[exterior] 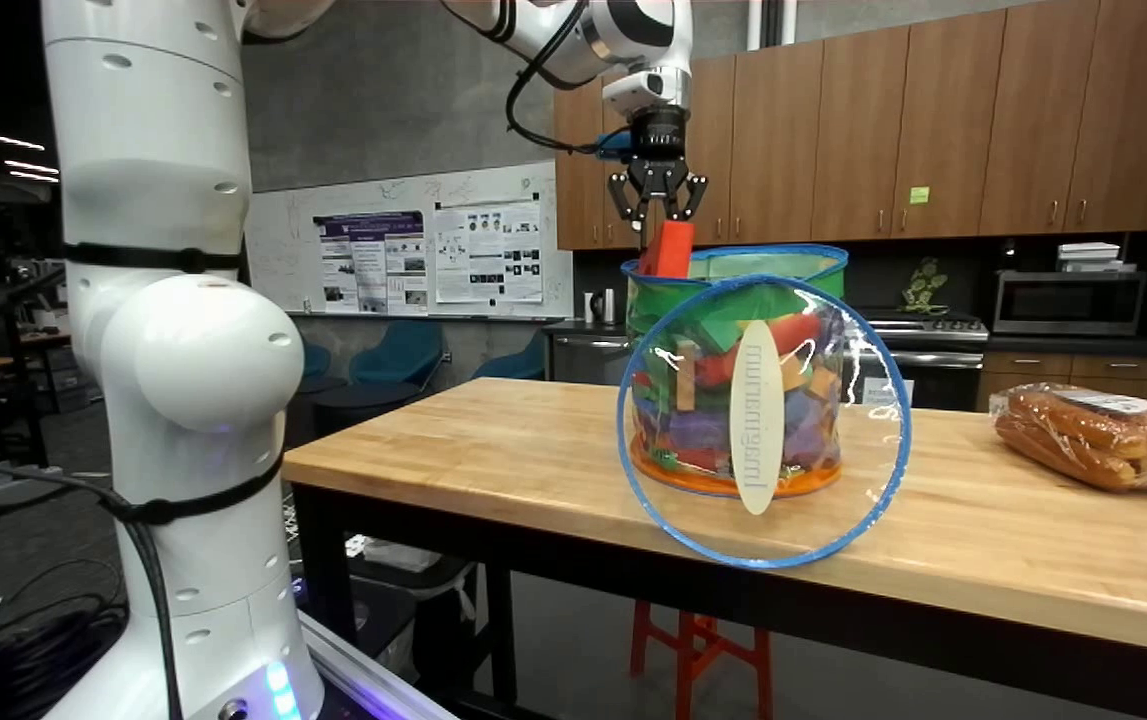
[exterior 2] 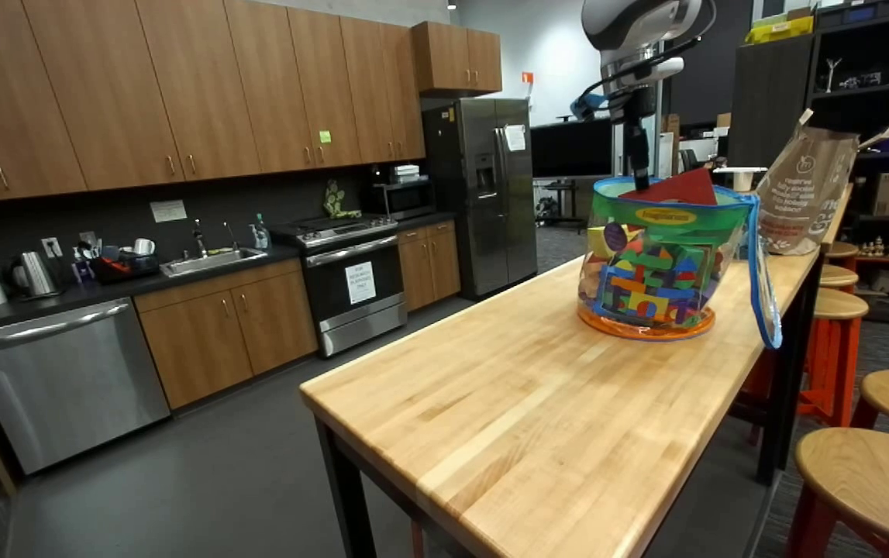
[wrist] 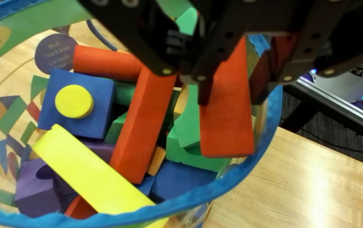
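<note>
My gripper (exterior: 666, 212) is closing on a red block (exterior: 671, 250) at the rim of a clear round bag (exterior 2: 665, 329). In the wrist view the block (wrist: 227, 126) sits between both fingertips (wrist: 228, 96), over the bag's inside edge. In an exterior view the red block (exterior 2: 684, 188) shows as a wedge shape rising above the rim. The bag has a blue-edged rim (wrist: 232, 183), a green upper band and an orange base. Inside it lie a yellow block (wrist: 92, 174), a blue block with a yellow disc (wrist: 73, 101), another red block (wrist: 143, 126) and several green and purple ones.
The bag stands on a wooden table (exterior 2: 506, 387). Its clear round lid (exterior: 878, 480) hangs open at the side towards the table edge. A bag of bread (exterior: 1103, 435) lies on the table, and a paper bag (exterior 2: 804, 190) stands behind. Stools (exterior 2: 870, 473) line one side.
</note>
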You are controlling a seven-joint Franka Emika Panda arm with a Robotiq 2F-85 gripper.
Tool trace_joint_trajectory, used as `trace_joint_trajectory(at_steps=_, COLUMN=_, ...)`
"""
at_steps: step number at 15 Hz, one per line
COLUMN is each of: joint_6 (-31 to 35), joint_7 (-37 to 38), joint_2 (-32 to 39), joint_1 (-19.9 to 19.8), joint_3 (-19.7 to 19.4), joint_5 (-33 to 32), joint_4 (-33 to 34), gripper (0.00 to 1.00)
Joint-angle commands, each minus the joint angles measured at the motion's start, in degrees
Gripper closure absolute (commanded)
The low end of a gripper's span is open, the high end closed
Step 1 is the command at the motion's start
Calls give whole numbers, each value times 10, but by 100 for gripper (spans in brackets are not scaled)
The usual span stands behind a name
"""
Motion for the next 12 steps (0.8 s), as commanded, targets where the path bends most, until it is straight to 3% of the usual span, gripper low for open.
trace_joint_trajectory(at_steps=1, joint_6=-7, joint_7=9, joint_2=-9, joint_1=-4, joint_3=-3, joint_5=9, joint_4=-10, gripper=94)
trace_joint_trajectory(at_steps=3, joint_6=-8, joint_7=11, joint_2=-10, joint_1=-6, joint_3=-5, joint_5=9, joint_4=-12, gripper=100)
trace_joint_trajectory(at_steps=12, joint_6=-22, joint_7=31, joint_2=-4, joint_1=-15, joint_3=-16, joint_5=-2, joint_4=26, gripper=100)
